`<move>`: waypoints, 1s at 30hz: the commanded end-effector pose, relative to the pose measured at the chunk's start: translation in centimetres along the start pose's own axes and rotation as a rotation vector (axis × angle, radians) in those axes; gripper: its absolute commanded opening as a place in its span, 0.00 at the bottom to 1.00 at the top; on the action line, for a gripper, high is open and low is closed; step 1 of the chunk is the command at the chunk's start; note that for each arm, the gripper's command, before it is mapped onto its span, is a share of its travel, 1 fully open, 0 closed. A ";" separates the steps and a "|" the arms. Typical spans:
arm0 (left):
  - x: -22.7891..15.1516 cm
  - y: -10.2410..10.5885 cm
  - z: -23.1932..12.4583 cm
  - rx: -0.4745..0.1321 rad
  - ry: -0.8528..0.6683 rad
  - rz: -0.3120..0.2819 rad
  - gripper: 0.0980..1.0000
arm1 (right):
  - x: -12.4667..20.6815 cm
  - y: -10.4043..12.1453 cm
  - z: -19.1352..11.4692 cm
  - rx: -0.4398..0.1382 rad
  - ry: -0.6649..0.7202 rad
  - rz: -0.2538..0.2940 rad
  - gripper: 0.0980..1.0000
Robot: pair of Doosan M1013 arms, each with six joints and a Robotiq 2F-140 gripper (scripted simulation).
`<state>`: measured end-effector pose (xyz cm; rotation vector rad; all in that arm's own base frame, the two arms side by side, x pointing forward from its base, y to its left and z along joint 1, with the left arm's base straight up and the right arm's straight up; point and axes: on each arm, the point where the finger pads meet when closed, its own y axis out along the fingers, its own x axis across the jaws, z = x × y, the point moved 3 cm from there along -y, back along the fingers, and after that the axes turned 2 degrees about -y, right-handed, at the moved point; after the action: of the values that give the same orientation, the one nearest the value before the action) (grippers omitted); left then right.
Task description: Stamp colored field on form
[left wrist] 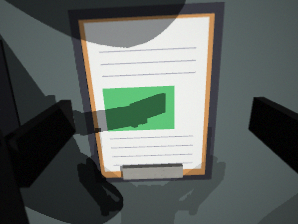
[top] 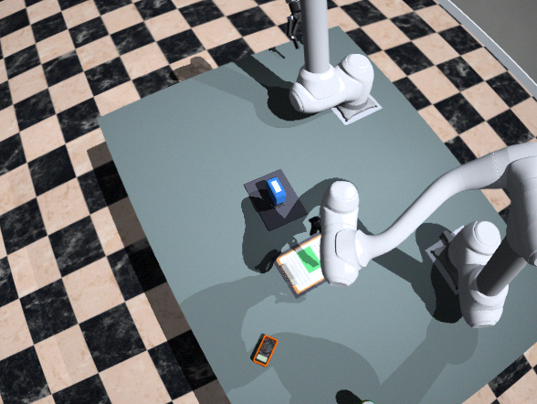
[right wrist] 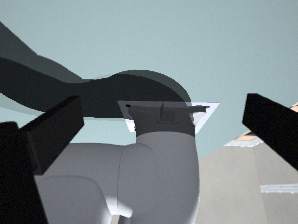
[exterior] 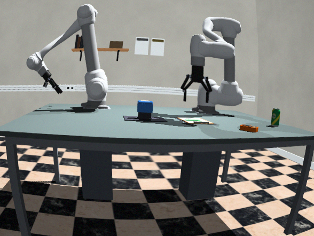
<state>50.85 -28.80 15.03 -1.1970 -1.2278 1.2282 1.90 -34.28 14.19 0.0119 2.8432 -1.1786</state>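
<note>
On the table, the can is cut off from above.

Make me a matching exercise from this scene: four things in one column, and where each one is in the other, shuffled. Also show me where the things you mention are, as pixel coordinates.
1. stamp (top: 277, 190) (exterior: 144, 107)
2. green field (top: 310, 259) (left wrist: 167, 91)
3. soda can (exterior: 275, 117)
4. left gripper (exterior: 196, 98) (left wrist: 162, 115)

A. standing at the far right of the table in the exterior view
B. open above the clipboard
C. upright on the dark mat
D. on the white paper

Pairs: 1-C, 2-D, 3-A, 4-B
</note>
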 end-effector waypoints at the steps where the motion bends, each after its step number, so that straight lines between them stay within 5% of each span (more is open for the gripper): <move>1: 0.0 -0.2 0.0 -0.001 0.021 0.000 1.00 | 0.0 0.0 0.0 0.001 0.000 0.000 1.00; 30: -0.1 -2.2 -0.1 -0.001 0.363 0.000 1.00 | 0.0 0.0 0.0 0.001 0.000 0.000 1.00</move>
<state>50.95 -28.88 16.86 -1.3313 -0.9959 0.9939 1.90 -34.28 14.19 0.0119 2.8432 -1.1786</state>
